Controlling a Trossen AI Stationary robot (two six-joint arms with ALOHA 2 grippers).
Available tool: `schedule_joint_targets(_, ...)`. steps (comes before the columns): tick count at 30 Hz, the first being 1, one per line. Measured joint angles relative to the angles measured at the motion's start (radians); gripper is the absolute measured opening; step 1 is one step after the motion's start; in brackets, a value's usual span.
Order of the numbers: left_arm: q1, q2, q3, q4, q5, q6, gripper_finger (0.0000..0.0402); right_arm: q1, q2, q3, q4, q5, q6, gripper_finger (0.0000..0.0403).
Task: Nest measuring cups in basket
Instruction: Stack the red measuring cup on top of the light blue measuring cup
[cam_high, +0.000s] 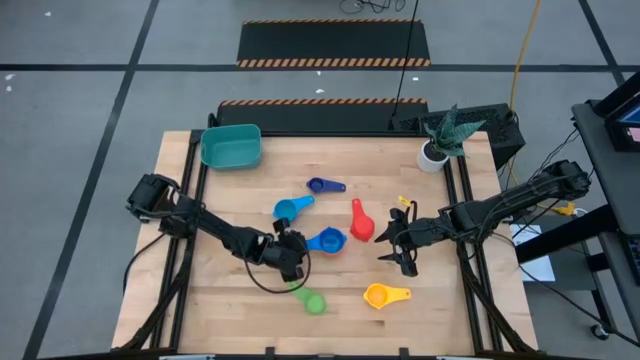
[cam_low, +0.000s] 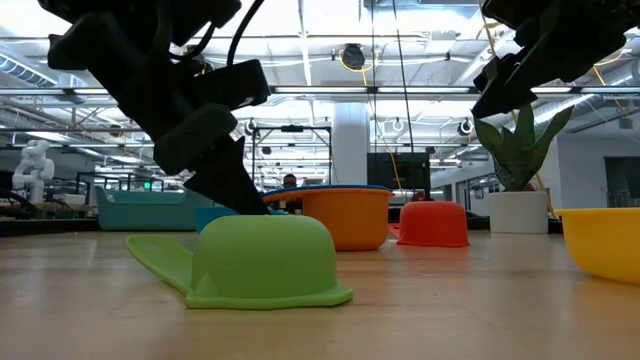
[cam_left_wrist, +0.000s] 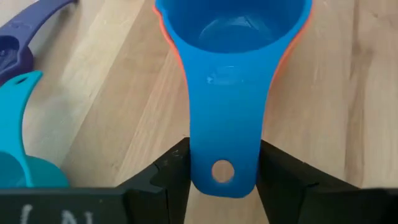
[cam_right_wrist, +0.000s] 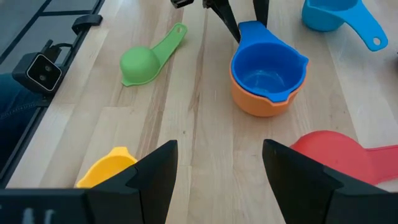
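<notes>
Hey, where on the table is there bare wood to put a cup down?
Bare wood: the strip between the basket and plant pot, and the left front corner. Crowded: mid-table, where the left gripper meets the blue cup, the red cup alongside.

Left end effector (cam_high: 297, 252) at blue cup (cam_high: 327, 240), teal basket (cam_high: 231, 146) far corner

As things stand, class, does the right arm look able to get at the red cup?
Probably yes. The red cup lies on bare wood just beside the right gripper, whose jaws stand open and empty, and nothing sits between them. The left gripper is busy at the blue cup, farther off.
</notes>
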Motion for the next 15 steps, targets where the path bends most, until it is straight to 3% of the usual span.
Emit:
schedule_joint_targets(9, 0.0, 0.0, 0.0, -0.006, 0.0, -0.006, 0.014, 0.0, 0.0, 0.0, 0.001, 0.004, -0.017, 0.0226)
schedule_joint_targets(15, 0.0, 0.0, 0.0, -0.006, -0.011, -0.026, 0.0186, 0.0, 0.0, 0.0, 0.051, 0.005, -0.03, 0.0226)
